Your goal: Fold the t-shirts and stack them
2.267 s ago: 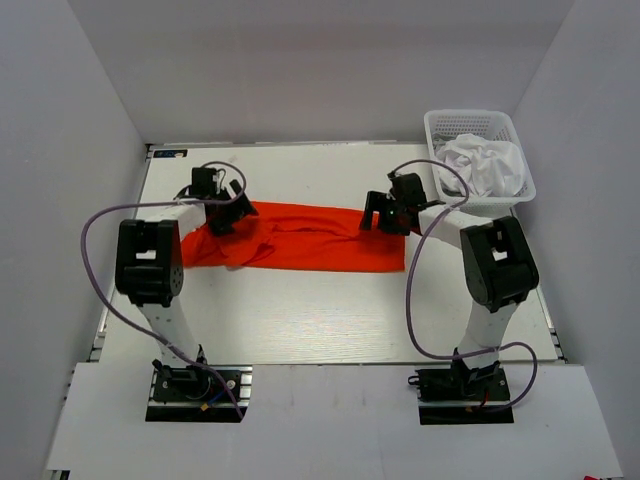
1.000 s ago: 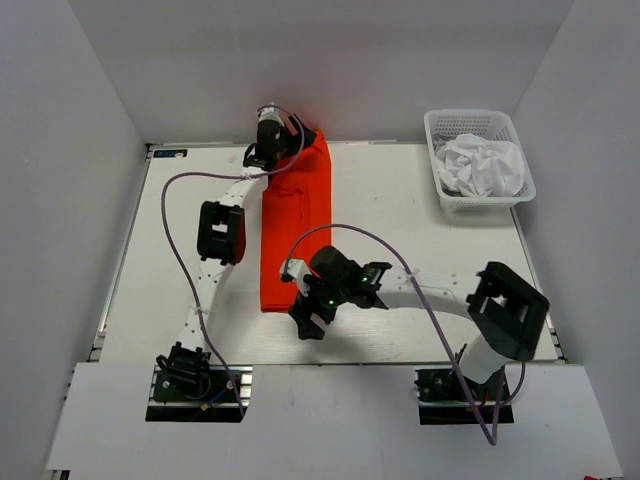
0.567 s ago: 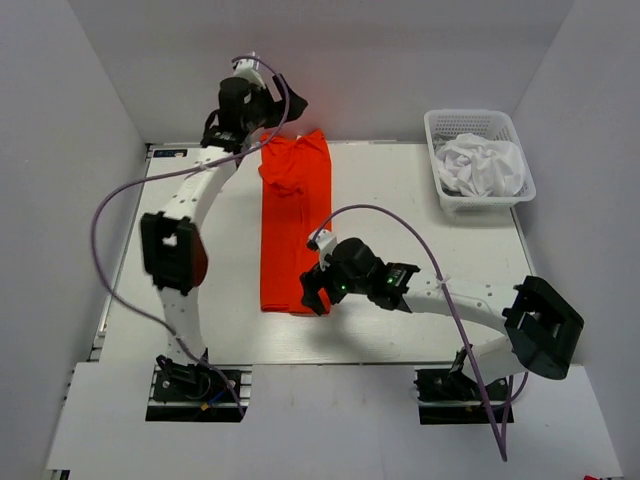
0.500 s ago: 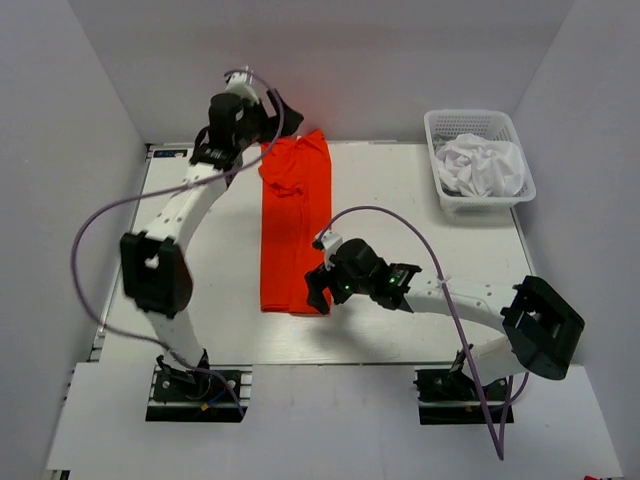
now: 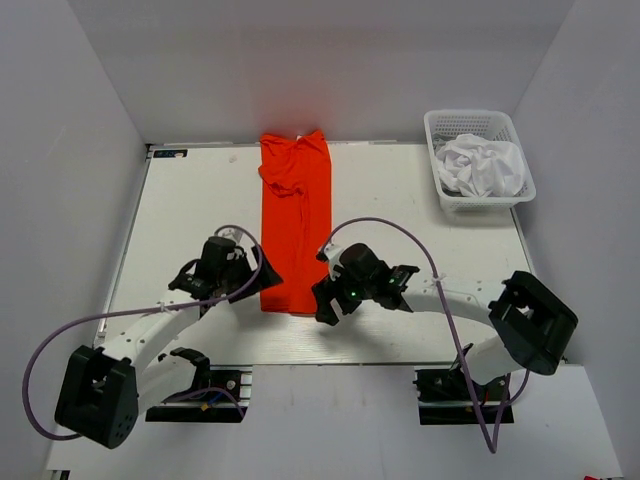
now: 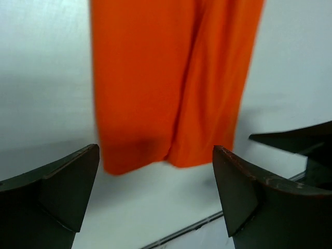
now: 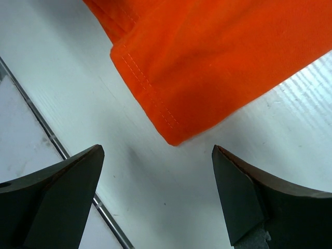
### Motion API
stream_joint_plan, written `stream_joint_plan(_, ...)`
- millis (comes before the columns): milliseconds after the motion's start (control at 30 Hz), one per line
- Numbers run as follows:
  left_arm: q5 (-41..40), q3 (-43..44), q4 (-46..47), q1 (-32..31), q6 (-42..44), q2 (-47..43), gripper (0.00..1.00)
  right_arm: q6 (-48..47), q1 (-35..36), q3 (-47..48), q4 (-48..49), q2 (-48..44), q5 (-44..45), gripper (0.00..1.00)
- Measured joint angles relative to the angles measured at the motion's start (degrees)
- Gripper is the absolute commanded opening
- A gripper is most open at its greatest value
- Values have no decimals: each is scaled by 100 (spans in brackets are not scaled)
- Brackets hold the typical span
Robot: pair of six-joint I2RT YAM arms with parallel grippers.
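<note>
The orange-red t-shirt (image 5: 295,225) lies folded into a long narrow strip running from the table's far edge toward the near edge. In the left wrist view its near end (image 6: 171,78) lies flat just ahead of my open left gripper (image 6: 155,192), which holds nothing. My left gripper (image 5: 260,278) sits at the strip's near left corner. My right gripper (image 5: 322,303) sits at the near right corner, open and empty, with the hemmed corner of the shirt (image 7: 207,62) just ahead of the right gripper (image 7: 155,197). The white t-shirt (image 5: 485,165) lies crumpled in the basket.
A white lattice basket (image 5: 470,116) stands at the far right corner of the table. The table's near edge rail (image 7: 78,171) runs close under the right gripper. Grey walls enclose the table on three sides.
My left arm has swung from the shirt's far end back to its near left corner. The right gripper stayed by the near right corner. The shirt's far end is still rumpled.
</note>
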Motion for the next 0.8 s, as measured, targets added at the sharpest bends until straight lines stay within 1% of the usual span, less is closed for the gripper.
stream_joint_plan(67,2,-238,-229,-48,-66,-120,96,-20,0,0,2,136,-48,90)
stream_joint_plan(100,4,-295,-308,-83,-103,-87,91,-24,0,0,0,197,-52,90)
stream_joint_plan(133,2,-321,-369,-107,-125,-15,85,-24,0,0,7,258,-52,90)
stream_joint_plan(200,0,-326,-444,-155,-162,162,75,-13,0,0,39,328,-24,90)
stream_joint_plan(233,2,-326,-466,-173,-170,238,72,-9,0,0,59,352,-4,90)
stream_joint_plan(500,59,-374,-459,-317,-210,481,71,57,-2,0,127,529,341,90)
stream_joint_plan(800,87,-369,-396,-422,-297,564,70,142,0,2,455,654,428,90)
